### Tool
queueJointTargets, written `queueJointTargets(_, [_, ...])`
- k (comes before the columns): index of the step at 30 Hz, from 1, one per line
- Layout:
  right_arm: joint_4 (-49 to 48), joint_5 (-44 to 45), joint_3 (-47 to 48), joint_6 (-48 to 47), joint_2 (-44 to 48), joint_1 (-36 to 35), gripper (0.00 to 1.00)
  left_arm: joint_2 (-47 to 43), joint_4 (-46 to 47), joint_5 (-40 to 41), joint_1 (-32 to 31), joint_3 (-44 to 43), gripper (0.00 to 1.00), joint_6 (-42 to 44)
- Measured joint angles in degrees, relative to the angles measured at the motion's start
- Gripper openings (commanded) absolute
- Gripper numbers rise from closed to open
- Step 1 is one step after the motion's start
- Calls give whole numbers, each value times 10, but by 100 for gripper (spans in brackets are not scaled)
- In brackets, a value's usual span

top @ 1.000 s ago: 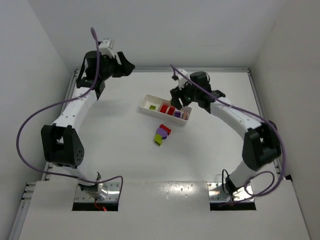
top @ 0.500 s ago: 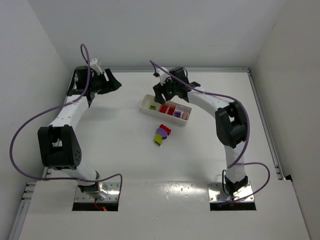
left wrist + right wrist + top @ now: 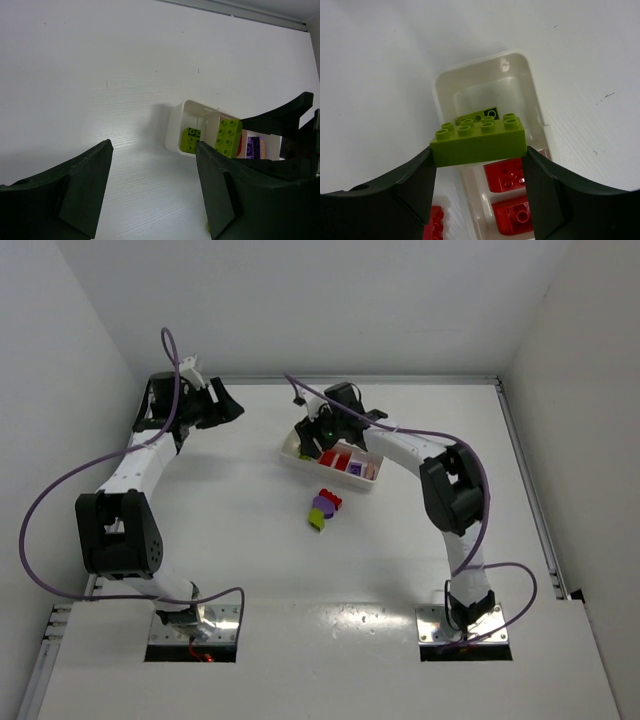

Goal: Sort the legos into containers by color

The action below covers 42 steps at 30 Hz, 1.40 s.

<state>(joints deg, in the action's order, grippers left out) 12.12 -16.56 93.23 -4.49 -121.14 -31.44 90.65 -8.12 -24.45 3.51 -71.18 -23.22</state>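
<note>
My right gripper [image 3: 318, 437] is shut on a yellow-green brick [image 3: 480, 142] and holds it just above the left end compartment of the white tray [image 3: 292, 454]. That compartment holds another yellow-green brick [image 3: 477, 116]. The middle compartment holds red bricks [image 3: 506, 175], and the right one a purple brick [image 3: 354, 468]. A purple [image 3: 322, 504], a red [image 3: 334, 502] and a yellow-green brick [image 3: 316, 522] lie loose on the table in front of the tray. My left gripper [image 3: 225, 405] is open and empty, to the left of the tray.
In the left wrist view the tray [image 3: 175, 125] and the held brick [image 3: 227, 136] show beyond my open left gripper [image 3: 152, 147]. White walls enclose the table on three sides.
My right gripper has moved left along the tray with the yellow-green brick, from the right end to over the left compartment. My left arm swung left and to the front, then stopped.
</note>
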Motion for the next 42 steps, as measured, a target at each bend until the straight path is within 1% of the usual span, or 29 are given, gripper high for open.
queueJointTargets(1, [0, 0, 0, 0, -4, -2, 30, 0, 0, 0, 0, 0, 73, 0])
queueJointTargets(2, [-1, 1, 0, 0, -7, -2, 33, 0, 0, -2, 0, 0, 73, 0])
queueJointTargets(3, [-1, 1, 0, -1, -12, -2, 39, 0, 0, -2, 0, 0, 73, 0])
queueJointTargets(5, [0, 4, 4, -1, -23, -3, 47, 0, 0, -2, 0, 0, 73, 0])
queueJointTargets(6, [-1, 7, 6, -1, -27, -3, 53, 0, 0, -3, 0, 0, 73, 0])
queueJointTargets(9, [0, 16, 9, -1, -34, -6, 61, 1, 0, -7, 0, 0, 74, 0])
queueJointTargets(12, [-1, 22, 14, -1, -34, -6, 67, 1, 0, -12, 0, 4, 74, 0])
queueJointTargets(13, [-3, 26, 16, -1, -34, -7, 67, 1, 0, -12, 0, 7, 74, 1])
queueJointTargets(16, [-11, 31, 17, -1, -34, -9, 76, 1, 0, -13, -5, 18, 74, 3])
queueJointTargets(19, [-17, 36, 17, -3, -33, -13, 82, 1, -1, -13, -11, 28, 74, 3])
queueJointTargets(20, [-17, 36, 17, -3, -33, -15, 83, 1, -1, -13, -13, 30, 74, 3])
queueJointTargets(25, [-18, 45, 16, -3, -21, -22, 83, 0, -1, -28, -23, 32, 74, 14])
queueJointTargets(28, [-19, 59, -7, -2, 19, -22, 83, -12, 0, -57, -29, 48, 74, 29])
queueJointTargets(30, [-21, 73, -37, -3, 65, -18, 83, -32, -1, -73, -41, 72, 74, 45])
queueJointTargets(34, [-31, 108, -130, -9, 195, 13, 83, -91, -28, -78, -109, 127, 74, 93])
queueJointTargets(37, [-31, 125, -210, -16, 289, 55, 83, -128, -43, -64, -182, 160, 74, 117])
queueJointTargets(40, [-20, 140, -278, -17, 351, 100, 83, -150, -52, -33, -252, 185, 74, 120])
queueJointTargets(42, [-5, 145, -325, -18, 383, 124, 83, -152, -56, 2, -304, 197, 74, 111])
